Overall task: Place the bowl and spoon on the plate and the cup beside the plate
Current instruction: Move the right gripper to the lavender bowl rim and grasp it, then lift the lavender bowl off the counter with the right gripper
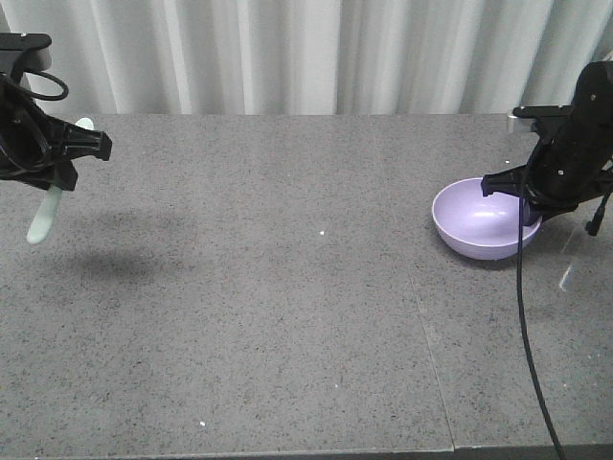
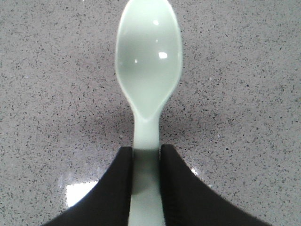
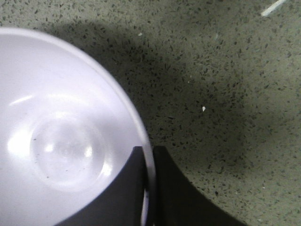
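Observation:
My left gripper (image 1: 65, 161) hangs above the table's far left side, shut on the handle of the pale mint-green spoon (image 1: 44, 218). In the left wrist view the spoon (image 2: 148, 70) sticks out bowl-end forward past the gripper (image 2: 146, 153), above the table. At the right side, the lavender bowl (image 1: 476, 218) sits low over the table. My right gripper (image 1: 525, 198) is shut on its right rim. In the right wrist view the gripper (image 3: 149, 153) pinches the bowl (image 3: 61, 136) wall with one finger inside and one outside. The plate and the cup are out of view.
The grey speckled table (image 1: 287, 287) runs to a white curtain (image 1: 287, 48) at the back. A black cable (image 1: 523, 316) hangs from the right arm down across the table's front right part. A seam (image 1: 421, 316) crosses the tabletop.

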Available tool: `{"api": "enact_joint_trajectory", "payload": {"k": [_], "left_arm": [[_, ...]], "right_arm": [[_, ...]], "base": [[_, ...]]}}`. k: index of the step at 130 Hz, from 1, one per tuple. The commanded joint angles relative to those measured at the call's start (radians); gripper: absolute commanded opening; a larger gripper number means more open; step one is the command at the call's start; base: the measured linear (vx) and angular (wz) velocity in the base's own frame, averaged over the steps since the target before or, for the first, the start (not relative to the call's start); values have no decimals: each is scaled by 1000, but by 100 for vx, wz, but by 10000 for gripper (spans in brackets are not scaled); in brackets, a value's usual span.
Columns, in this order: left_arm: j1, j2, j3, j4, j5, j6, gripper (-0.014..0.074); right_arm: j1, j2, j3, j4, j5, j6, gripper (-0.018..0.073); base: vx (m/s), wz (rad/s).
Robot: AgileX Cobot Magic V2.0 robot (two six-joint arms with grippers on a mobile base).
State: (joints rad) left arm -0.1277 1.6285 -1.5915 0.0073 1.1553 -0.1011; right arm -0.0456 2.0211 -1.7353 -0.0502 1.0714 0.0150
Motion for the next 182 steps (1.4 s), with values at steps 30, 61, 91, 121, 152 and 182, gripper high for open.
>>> {"api": "enact_joint_trajectory", "payload": {"k": [30,61,91,121,152,182], "left_arm": [[-7,-45,-23,-7,-36,-2,-8],[-7,-45,-23,-7,-36,-2,-8],[-7,-45,-23,-7,-36,-2,-8],[-7,-45,-23,-7,-35,-2,-8],[-7,-45,-23,-7,-36,-2,-8],[-7,-45,-23,-7,-35,-2,-8]], "right_arm": [[-5,-190,-24,39,-37,-42,-2],[-5,-298,-23,104,-37,-69,-1],[-5,-371,-19,171,-32,-117,-1],[-2,-410,-6,174,-15,-121,-1],[-2,-556,297,176,-234,-117,-1],[-2,-642,376,175,-274,-112,-1]], "base": [[0,0],[0,0],[0,0],[0,0],[0,0],[0,0]]}}
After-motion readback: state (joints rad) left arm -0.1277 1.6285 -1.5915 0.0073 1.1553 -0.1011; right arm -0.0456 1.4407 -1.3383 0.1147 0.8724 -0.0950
